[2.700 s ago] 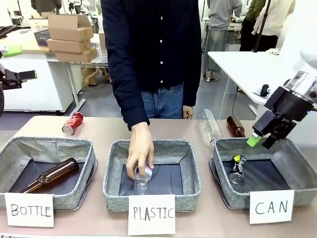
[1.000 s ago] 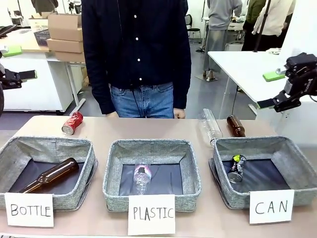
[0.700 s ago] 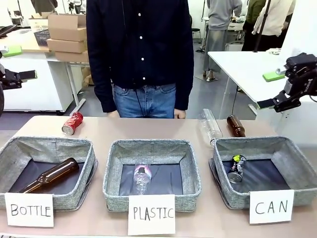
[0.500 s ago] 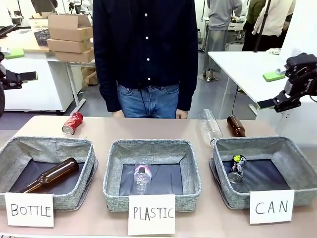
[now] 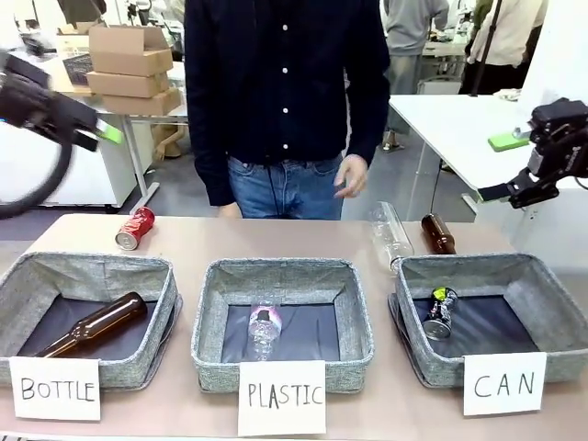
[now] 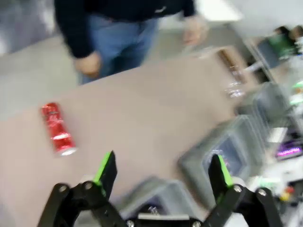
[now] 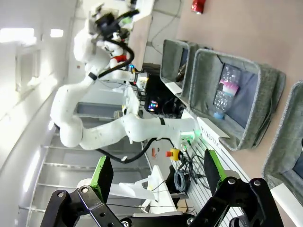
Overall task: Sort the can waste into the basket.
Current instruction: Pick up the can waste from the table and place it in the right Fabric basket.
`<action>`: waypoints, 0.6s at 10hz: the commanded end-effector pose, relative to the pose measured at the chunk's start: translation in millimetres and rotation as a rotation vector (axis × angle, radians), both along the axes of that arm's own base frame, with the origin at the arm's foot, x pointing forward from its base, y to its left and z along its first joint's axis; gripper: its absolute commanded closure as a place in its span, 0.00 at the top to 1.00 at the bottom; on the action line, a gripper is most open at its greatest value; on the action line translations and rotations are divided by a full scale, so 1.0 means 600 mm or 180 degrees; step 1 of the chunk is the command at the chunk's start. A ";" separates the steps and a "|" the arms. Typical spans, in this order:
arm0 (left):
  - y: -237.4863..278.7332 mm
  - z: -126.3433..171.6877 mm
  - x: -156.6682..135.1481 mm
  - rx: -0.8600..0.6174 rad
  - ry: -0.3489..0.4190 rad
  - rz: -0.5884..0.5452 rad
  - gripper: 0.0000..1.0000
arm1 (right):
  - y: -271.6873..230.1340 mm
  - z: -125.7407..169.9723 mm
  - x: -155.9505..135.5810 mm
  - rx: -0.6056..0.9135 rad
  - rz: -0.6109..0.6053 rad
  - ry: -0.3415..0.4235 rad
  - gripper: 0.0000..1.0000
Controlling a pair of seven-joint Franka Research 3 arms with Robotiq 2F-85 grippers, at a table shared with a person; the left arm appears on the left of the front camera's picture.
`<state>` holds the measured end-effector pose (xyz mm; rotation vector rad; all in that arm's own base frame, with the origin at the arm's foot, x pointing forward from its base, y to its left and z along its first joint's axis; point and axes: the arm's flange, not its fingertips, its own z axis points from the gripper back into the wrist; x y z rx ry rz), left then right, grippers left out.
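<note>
Claws of both arms, left claw (image 6: 161, 172) and right claw (image 7: 155, 172), are spread wide and empty. One dark printed drink can (image 5: 440, 312) is seen inside the grey fabric "CAN" basket (image 5: 551, 285); the dented red can (image 5: 134, 228) lies on the tabletop (image 5: 276, 241).

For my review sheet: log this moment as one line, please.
left claw open, above table | right claw open, raised | red can on table | dark can in CAN basket
</note>
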<state>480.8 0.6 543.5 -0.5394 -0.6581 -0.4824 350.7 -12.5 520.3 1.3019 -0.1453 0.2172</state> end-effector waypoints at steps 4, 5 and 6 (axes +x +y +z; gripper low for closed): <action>-0.063 -0.085 0.148 0.1431 0.0268 0.0725 1.00 | -0.004 0.001 0.001 -0.0007 0.0044 -0.0088 1.00; -0.059 -0.107 0.115 0.1359 0.0071 0.0174 1.00 | -0.004 0.001 0.001 -0.0007 0.0044 -0.0088 1.00; -0.059 -0.107 0.115 0.1359 0.0071 0.0174 1.00 | -0.004 0.001 0.001 -0.0007 0.0044 -0.0088 1.00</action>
